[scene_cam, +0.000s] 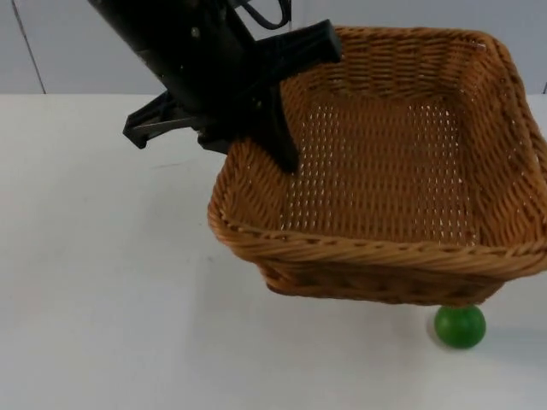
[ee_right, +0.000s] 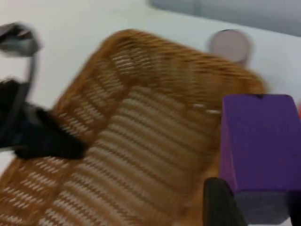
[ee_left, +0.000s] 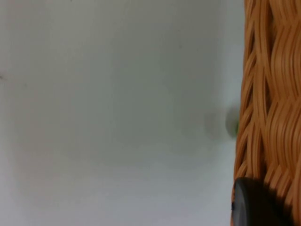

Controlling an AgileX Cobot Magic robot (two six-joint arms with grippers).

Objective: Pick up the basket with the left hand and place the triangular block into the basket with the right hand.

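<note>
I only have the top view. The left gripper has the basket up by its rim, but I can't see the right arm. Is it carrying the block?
Observer: Yes. The right gripper holds a purple block between its fingers, close to the basket's edge.
Operator: Is there anything behind the basket?
Observer: A pale pink cylinder stands on the table beyond the basket's far side.
Operator: How is the left gripper holding?
Observer: In the left wrist view, one of its fingertips lies flat against the basket's woven wall.
</note>
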